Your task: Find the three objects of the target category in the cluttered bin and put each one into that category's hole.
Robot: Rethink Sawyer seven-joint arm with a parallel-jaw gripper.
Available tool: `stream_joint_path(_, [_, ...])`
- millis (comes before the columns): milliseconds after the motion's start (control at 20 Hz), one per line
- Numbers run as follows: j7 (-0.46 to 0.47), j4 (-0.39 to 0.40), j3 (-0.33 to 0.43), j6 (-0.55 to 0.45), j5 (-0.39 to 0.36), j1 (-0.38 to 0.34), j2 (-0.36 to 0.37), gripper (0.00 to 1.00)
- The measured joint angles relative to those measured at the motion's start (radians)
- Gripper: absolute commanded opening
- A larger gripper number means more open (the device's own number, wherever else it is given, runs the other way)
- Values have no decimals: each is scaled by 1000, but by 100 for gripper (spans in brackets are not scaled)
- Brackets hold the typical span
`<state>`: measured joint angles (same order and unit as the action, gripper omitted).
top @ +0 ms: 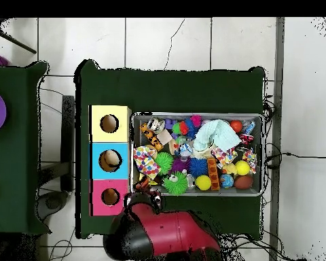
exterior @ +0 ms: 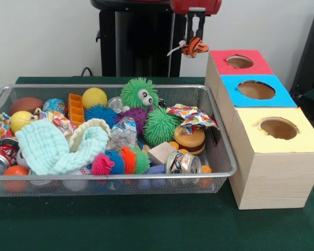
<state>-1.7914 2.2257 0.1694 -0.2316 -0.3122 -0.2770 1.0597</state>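
The silver wire-mesh bin [exterior: 120,87] is full of mixed toys: green spiky balls [exterior: 161,125], a mint cloth [exterior: 52,149], crushed cans [exterior: 182,162], smooth balls [exterior: 94,97] and crumpled coloured paper [exterior: 191,116]. It also shows in the overhead view [top: 193,115]. My gripper [exterior: 194,40] hangs above the bin's far right corner, beside the red-topped box [exterior: 220,60]. It is shut on a small orange black-striped plush toy [exterior: 193,48], held in the air. In the overhead view the red arm [top: 169,231] covers the gripper.
Three boxes stand in a row right of the bin, each with a round hole: red top, blue top [exterior: 280,97], yellow top [exterior: 303,138]. In the overhead view they are yellow [top: 98,123], blue [top: 98,160], pink [top: 98,197]. Another green table [top: 13,149] stands at the left.
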Motion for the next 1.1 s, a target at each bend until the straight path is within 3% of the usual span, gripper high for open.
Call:
stream_joint_path(100, [0, 3, -1, 0, 12, 21, 0, 0])
stream_joint_path(550, [-1, 36, -21, 60, 149, 244, -34, 0])
stream_joint_path(850, [-1, 46, -32, 101, 202, 300, -62, 0])
stream_joint_path(1100, [-1, 46, -49, 158, 216, 298, -105, 0])
